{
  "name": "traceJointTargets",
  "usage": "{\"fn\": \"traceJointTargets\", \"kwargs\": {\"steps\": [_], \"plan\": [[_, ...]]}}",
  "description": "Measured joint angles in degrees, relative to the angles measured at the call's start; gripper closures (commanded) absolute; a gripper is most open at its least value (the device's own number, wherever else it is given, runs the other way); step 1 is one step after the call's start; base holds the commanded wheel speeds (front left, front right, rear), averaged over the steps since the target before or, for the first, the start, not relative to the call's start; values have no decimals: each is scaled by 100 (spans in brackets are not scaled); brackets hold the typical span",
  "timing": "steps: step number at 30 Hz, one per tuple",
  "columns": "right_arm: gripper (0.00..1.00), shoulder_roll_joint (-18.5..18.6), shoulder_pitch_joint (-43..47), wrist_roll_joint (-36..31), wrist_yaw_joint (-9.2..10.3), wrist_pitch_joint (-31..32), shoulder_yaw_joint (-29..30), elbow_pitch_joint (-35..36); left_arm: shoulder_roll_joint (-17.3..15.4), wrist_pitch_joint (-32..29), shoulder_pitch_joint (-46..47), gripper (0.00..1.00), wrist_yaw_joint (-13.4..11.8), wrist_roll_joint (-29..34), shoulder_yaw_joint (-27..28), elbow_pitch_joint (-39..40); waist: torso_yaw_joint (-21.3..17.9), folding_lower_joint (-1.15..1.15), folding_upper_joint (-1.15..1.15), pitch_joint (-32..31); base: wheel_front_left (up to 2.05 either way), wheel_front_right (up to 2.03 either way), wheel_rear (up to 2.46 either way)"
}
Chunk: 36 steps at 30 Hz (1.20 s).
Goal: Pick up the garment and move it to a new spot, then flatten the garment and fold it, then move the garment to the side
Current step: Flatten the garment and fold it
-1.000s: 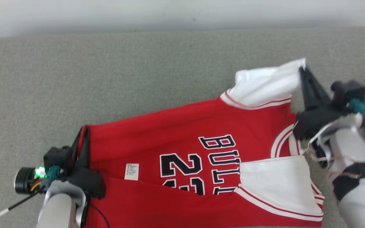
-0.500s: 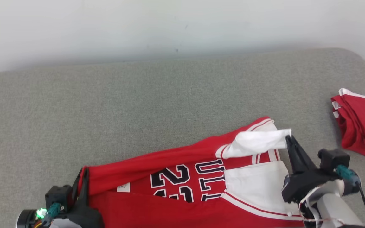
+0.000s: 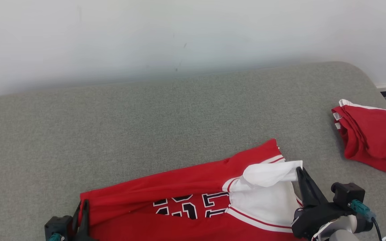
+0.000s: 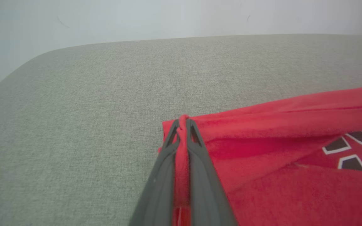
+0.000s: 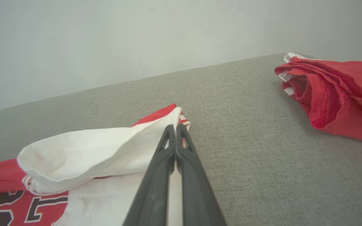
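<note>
The red basketball jersey [image 3: 179,187] of soft knit, with white panels, red-and-white striped trim and black, white-edged characters, lies stretched slantwise along the near part of the grey fabric-covered surface [image 3: 146,127], with its right end farther back. Its far red edge is folded over lengthwise, and the fold covers the tops of the characters. One red corner is pinched in the left gripper [image 4: 182,122]. A white flap, lifted and curled over, is pinched in the right gripper [image 5: 175,128].
</note>
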<state>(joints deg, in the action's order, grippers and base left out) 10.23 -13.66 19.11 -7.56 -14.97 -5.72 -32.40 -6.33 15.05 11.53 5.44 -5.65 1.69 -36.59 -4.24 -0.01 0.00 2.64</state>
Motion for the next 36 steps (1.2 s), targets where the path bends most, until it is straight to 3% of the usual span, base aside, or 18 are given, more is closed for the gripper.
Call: {"fn": "traceJointTargets", "kwargs": {"steps": [3,4,5,6,11,20,36], "plan": [[100,-2,57,-59,0,1,46,-33,20,0,-73,100,-15,14,11,10,-4,0,0,13,0,0,0],[78,-2,69,-90,0,9,80,-81,25,0,-93,100,-47,38,19,12,-1,0,0,20,0,0,0],[7,-8,76,-113,0,26,98,-135,31,0,-104,76,-77,60,27,26,6,1,0,26,0,0,0],[0,-8,76,-113,0,26,98,-135,31,0,-104,2,-77,60,27,26,6,1,0,26,0,0,0],[0,-67,101,-171,0,24,235,-188,64,0,-450,0,-430,127,204,222,26,1,0,9,0,0,0],[0,-207,312,-517,0,1,617,-135,212,0,-1137,0,-708,232,363,1004,103,1,0,-86,0,0,0],[0,-192,-62,-766,0,246,558,-623,291,0,-1236,0,-761,417,12,1642,295,1,1,75,0,0,0]]}}
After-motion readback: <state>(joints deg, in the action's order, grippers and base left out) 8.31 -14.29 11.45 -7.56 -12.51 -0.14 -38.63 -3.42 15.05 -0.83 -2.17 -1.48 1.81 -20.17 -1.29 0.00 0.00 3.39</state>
